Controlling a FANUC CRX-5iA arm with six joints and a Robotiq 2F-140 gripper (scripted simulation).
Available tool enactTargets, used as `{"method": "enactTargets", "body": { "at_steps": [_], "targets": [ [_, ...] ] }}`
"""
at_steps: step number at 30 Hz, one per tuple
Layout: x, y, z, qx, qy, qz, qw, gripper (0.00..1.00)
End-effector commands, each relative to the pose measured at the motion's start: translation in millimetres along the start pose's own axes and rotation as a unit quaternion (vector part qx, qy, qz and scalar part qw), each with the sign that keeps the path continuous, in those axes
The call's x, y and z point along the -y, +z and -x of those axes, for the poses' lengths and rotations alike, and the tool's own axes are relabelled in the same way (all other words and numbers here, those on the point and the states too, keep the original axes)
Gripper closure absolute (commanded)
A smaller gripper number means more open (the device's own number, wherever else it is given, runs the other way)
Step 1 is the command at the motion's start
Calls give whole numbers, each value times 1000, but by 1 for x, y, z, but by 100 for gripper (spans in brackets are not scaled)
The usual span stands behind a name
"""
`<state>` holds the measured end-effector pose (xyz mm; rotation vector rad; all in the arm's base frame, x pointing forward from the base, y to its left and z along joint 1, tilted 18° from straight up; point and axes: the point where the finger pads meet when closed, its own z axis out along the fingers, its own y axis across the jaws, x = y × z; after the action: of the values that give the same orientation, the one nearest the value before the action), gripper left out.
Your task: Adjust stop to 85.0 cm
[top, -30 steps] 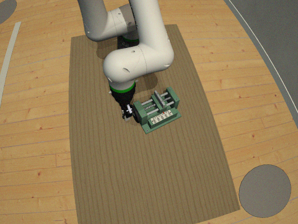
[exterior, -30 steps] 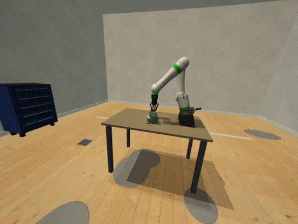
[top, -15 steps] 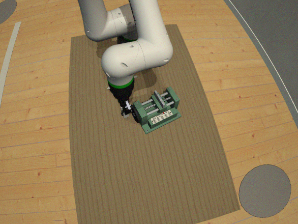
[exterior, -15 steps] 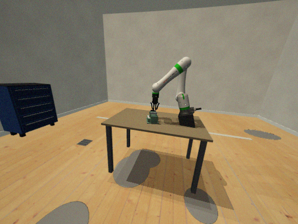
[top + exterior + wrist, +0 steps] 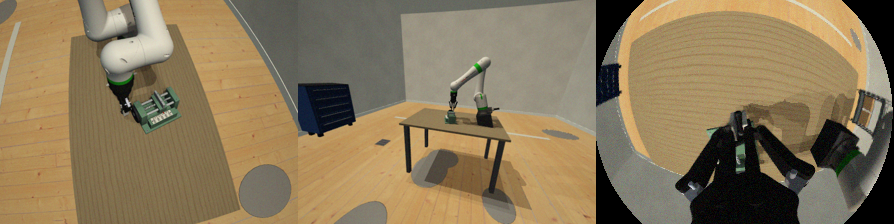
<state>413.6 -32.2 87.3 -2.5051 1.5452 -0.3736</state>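
Observation:
The green stop fixture (image 5: 143, 112) (image 5: 451, 119) (image 5: 740, 151) stands on the table. Its grey-faced stop (image 5: 159, 99) sits on the rods, nearer the far end block than the handwheel. A red pointer (image 5: 163, 112) is right of the middle of the white scale (image 5: 156, 119); its numbers are too blurred to read. The black handwheel (image 5: 136, 115) is on the left end. My gripper (image 5: 125, 111) (image 5: 452, 109) (image 5: 739, 116) points down beside the wheel's outer face, its fingers nearly together on the handwheel's handle. The handle itself is mostly hidden by the fingers.
The fixture's end block (image 5: 140, 112) stands close to the fingers, just behind the wheel. The arm's base (image 5: 484, 118) is on the table (image 5: 425, 124). A blue drawer cabinet (image 5: 328, 107) stands on the floor away from the table.

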Motion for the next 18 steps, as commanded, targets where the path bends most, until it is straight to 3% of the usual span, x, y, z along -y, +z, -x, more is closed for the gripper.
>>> {"method": "enactTargets", "body": {
  "at_steps": [1, 18],
  "targets": [
    [1, -4, 0, 0, 0, 0, 1000, 96],
    [13, -20, 0, 0, 0, 0, 1000, 96]
  ]
}}
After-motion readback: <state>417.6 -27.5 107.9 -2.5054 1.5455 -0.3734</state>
